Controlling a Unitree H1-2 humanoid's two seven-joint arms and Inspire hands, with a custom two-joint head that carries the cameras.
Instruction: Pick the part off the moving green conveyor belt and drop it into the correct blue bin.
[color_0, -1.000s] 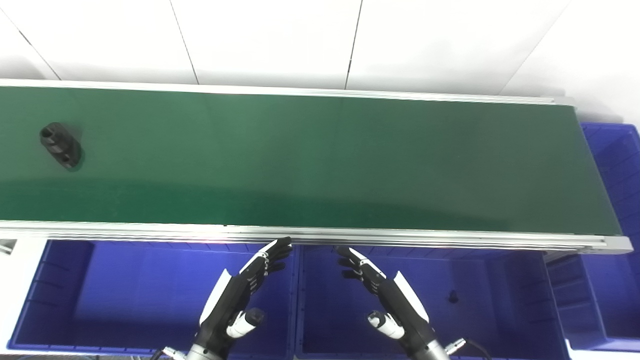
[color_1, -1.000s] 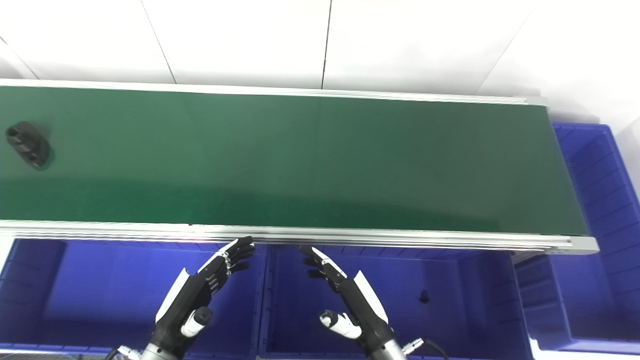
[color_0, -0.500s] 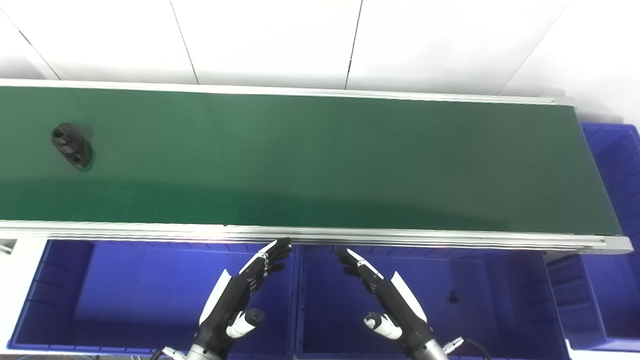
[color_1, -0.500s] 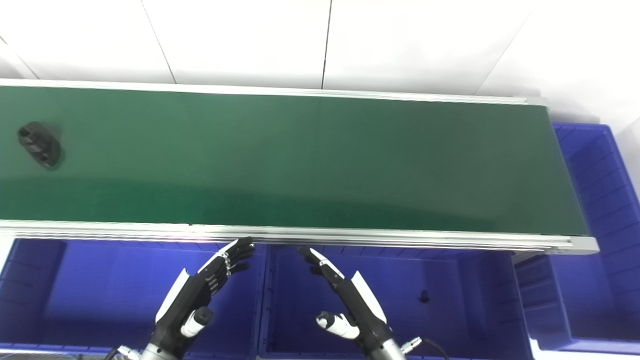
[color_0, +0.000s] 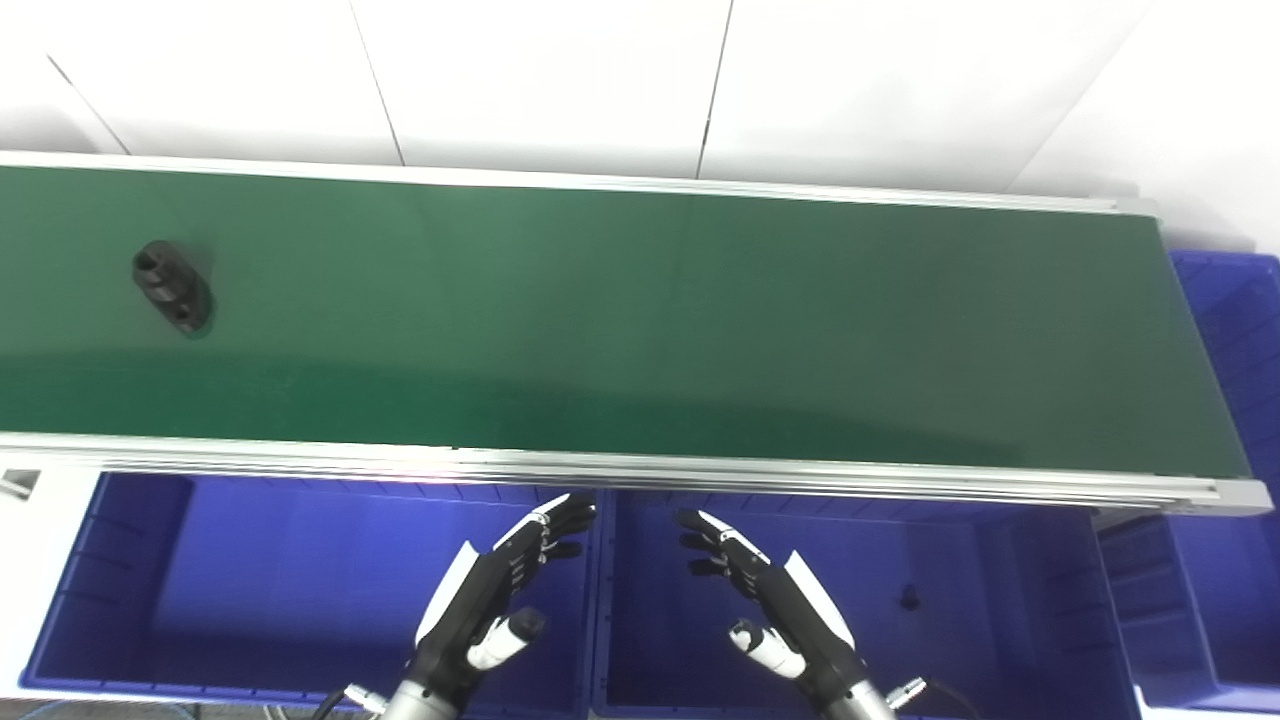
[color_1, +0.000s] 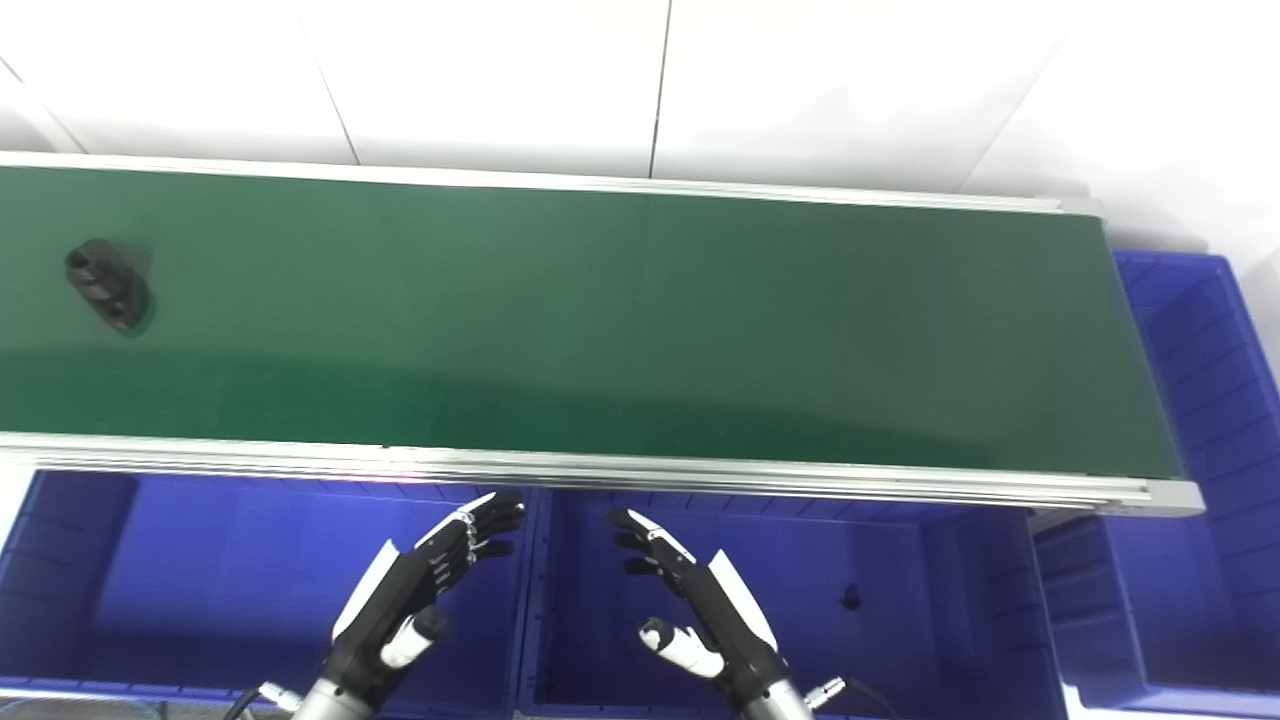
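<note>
One black part (color_0: 172, 299) on conveyor belt (color_0: 640, 330), far left.

No legible text, label, brand, number or sign appears in either view. The green conveyor belt (color_0: 640, 320), its aluminium side rail (color_0: 640, 465), the blue bins (color_0: 250, 590) and the white wall panels (color_0: 540, 80) carry no markings that can be read. The black part (color_0: 172, 300) on the belt shows no readable marking.
</note>
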